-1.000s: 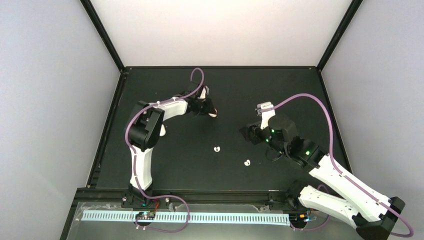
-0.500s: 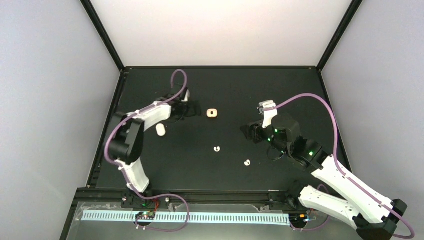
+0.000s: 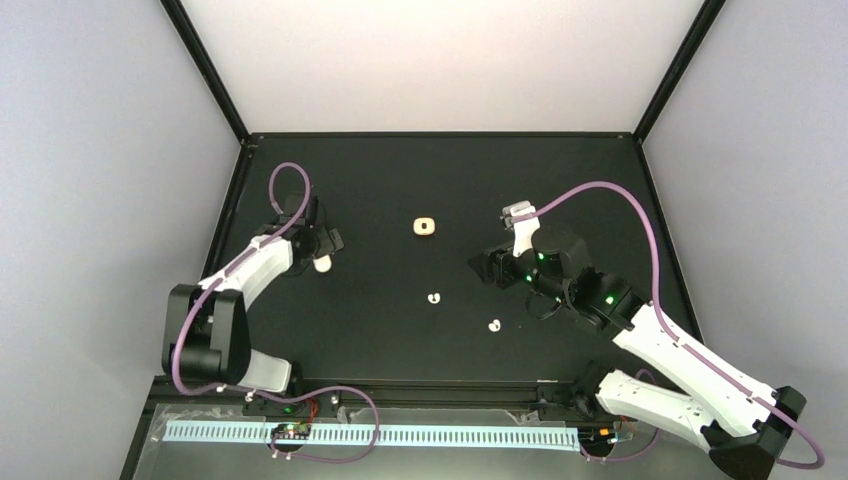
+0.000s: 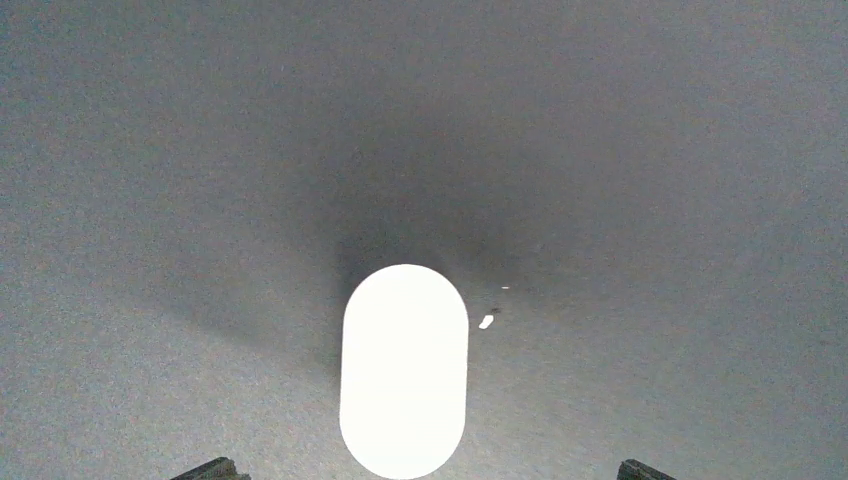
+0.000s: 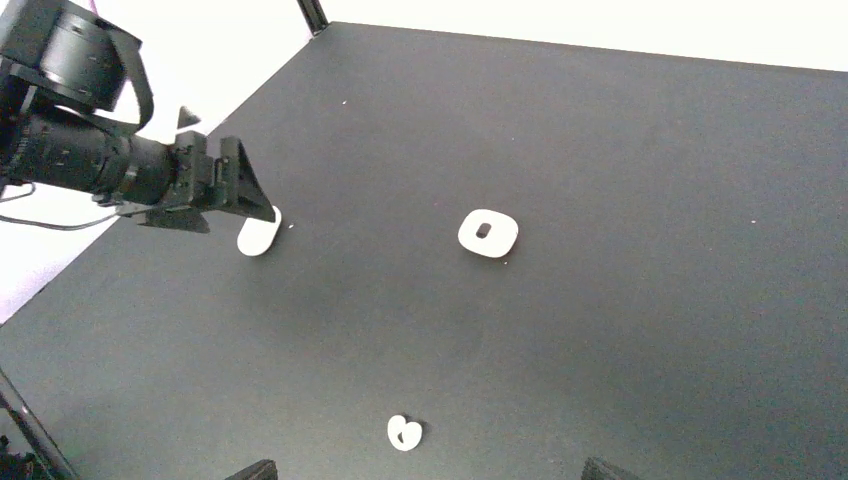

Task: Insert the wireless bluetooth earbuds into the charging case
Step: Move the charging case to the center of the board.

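Two curled white earbuds (image 3: 433,297) (image 3: 494,325) lie apart on the black mat, and the nearer one shows as a small heart shape (image 5: 404,433) just ahead of my right gripper (image 5: 428,470). That gripper (image 3: 478,268) stands open and empty. Two case-like things lie on the mat: a white oval case (image 3: 321,264) (image 4: 404,370) (image 5: 259,232) and a cream square case (image 3: 425,227) (image 5: 488,232) with a dark opening. I cannot tell which is the charging case. My left gripper (image 3: 326,248) (image 4: 428,470) (image 5: 250,195) hovers open over the oval one, fingers wide on either side.
The black mat (image 3: 560,180) is framed by a black rail with white walls behind and to both sides. Purple cables loop over both arms. The left rail (image 3: 225,230) runs close to the left gripper.
My left gripper opened, left the cream square case on the mat and swung left to the oval case. My right gripper edged slightly left.
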